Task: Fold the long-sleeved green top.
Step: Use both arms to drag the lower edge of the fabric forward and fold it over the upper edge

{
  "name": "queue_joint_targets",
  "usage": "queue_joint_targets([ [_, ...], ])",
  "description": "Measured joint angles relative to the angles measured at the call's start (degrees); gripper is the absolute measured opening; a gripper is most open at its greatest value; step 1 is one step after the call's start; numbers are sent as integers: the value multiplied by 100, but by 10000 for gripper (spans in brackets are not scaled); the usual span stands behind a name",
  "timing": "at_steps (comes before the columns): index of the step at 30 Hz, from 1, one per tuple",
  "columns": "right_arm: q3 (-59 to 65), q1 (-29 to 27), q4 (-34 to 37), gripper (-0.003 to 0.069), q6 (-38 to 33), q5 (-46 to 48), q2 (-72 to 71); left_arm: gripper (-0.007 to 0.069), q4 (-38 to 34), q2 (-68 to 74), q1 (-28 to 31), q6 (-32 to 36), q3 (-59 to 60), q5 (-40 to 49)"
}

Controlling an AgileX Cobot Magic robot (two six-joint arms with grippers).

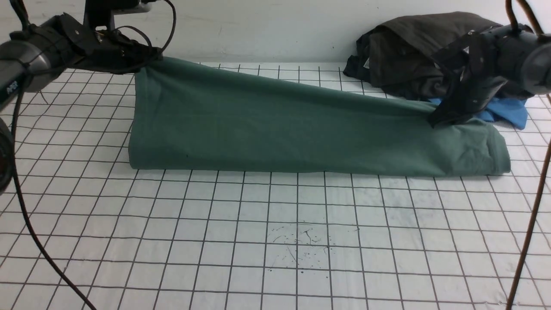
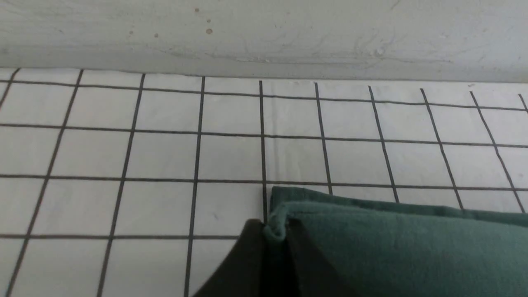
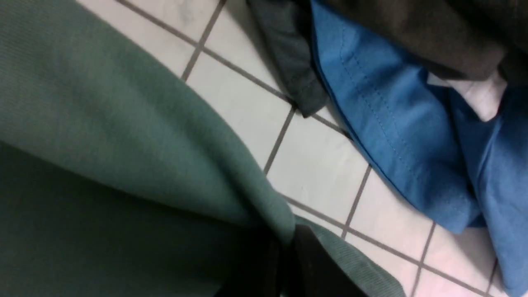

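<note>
The green long-sleeved top [image 1: 275,129] lies across the gridded table as a long doubled band. My left gripper [image 1: 150,58] is shut on its far left corner and holds that corner raised, so the cloth slopes down to the right. In the left wrist view the fingers pinch a green edge [image 2: 274,231]. My right gripper [image 1: 439,118] is shut on the top's right end, low by the table. In the right wrist view the green cloth [image 3: 123,136] is nipped between the dark fingers [image 3: 313,264]. Cuffs and neck label are hidden.
A dark grey-black clothes heap [image 1: 413,51] sits at the back right against the wall, with a bright blue garment [image 1: 503,110] under its front edge, close behind my right gripper. The blue garment [image 3: 396,123] also shows in the right wrist view. The white wall [image 1: 258,26] bounds the far edge.
</note>
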Motion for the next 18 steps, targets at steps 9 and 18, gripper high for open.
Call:
queue_joint_targets([
  [9, -373, -42, 54, 269, 762, -40, 133, 363, 306, 552, 17, 133, -813, 401],
  [18, -1225, -37, 1234, 307, 473, 1405, -204, 347, 378, 147, -185, -513, -1583, 2830],
])
